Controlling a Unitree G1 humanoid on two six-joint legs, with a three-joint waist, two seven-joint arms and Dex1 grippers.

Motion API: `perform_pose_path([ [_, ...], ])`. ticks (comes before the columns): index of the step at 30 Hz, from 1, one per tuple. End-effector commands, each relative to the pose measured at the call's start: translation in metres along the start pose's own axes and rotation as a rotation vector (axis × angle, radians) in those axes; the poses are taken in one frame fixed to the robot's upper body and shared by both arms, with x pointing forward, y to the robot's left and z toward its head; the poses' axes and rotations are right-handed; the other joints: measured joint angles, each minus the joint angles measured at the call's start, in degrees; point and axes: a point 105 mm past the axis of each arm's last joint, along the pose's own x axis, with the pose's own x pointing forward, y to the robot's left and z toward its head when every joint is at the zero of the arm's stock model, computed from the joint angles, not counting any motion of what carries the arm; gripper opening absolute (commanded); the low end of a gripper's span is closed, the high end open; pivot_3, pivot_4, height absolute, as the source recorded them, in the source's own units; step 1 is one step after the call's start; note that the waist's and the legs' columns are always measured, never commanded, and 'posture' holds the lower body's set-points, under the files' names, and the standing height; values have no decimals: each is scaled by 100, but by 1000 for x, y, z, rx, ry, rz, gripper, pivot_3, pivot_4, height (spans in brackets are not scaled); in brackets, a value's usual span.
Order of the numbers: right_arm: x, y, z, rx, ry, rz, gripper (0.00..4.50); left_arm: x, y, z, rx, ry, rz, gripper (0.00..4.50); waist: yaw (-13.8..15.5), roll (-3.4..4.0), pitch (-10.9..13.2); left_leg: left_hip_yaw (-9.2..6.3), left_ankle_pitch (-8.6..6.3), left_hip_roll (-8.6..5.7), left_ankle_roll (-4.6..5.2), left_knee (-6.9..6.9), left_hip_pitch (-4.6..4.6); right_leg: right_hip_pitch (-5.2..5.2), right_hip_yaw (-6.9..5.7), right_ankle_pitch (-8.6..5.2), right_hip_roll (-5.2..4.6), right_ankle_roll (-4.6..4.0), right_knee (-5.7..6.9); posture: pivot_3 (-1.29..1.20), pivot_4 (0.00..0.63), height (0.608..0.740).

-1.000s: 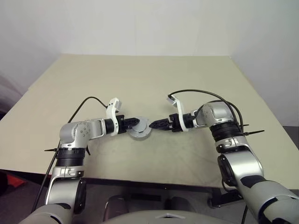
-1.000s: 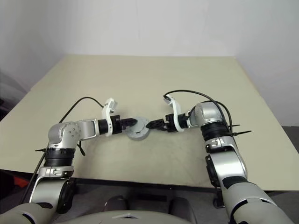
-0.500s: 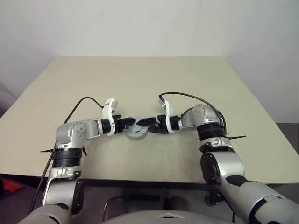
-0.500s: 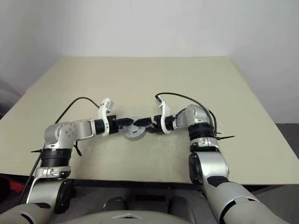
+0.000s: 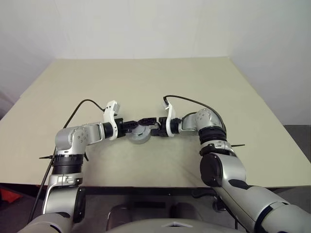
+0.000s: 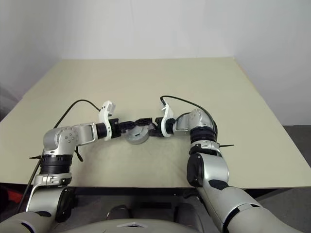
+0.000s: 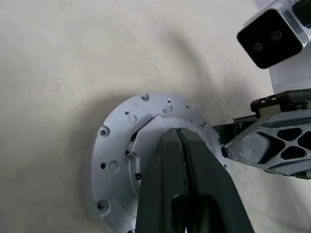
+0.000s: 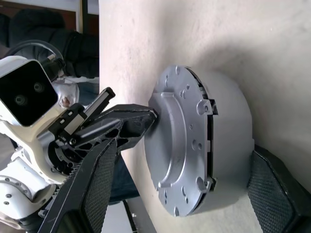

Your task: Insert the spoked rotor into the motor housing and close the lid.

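Plain beige bench (image 5: pixel 146 82), bare matte top, set against white walls. On the front half, at the middle, a round grey motor housing (image 5: pixel 139 136) with the silver lid (image 8: pixel 180 145) seated on it. Left pincer (image 5: pixel 136 125) pressed together, tips resting on the lid's top. Right pincer (image 8: pixel 180 194) spread wide, fingers (image 8: pixel 274 194) straddling the housing from either side.

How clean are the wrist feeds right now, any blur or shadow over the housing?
Left wrist view: the lid is sharp, a soft shadow spreads on the table, and the left gripper up close looks dark and soft. Right wrist view: the motor housing is evenly lit, shadow above it; the right gripper looks soft.
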Motion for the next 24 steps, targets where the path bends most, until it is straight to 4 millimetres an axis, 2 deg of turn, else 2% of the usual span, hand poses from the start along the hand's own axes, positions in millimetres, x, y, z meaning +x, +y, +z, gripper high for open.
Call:
perform_pose_path([
  [1,10,56,10,-64,-21,201,4093,5,19,-31,-50,117,89,0,-1,-2,3,0,0,0,0,0,-2,-2,0,13,0,-22,0,0,0,740],
  [8,10,55,15,-67,-50,195,2138,5,19,-31,-46,118,93,0,19,-5,9,0,0,0,0,0,-16,-15,0,15,0,-28,0,0,0,740],
  [15,6,66,18,-82,-57,247,2049,6,19,-30,-40,114,94,0,30,-6,10,0,0,-3,1,0,-22,-15,0,16,-2,-31,-1,0,0,740],
  [21,7,61,21,-73,-74,225,2049,6,19,-29,-35,107,93,0,33,-6,10,0,0,-3,1,0,-23,-15,0,17,-2,-32,-1,0,0,740],
  [24,7,59,24,-54,-93,220,2049,5,18,-23,-21,63,83,0,33,-6,10,0,0,-3,1,1,-23,-15,0,17,-2,-32,0,0,0,740],
])
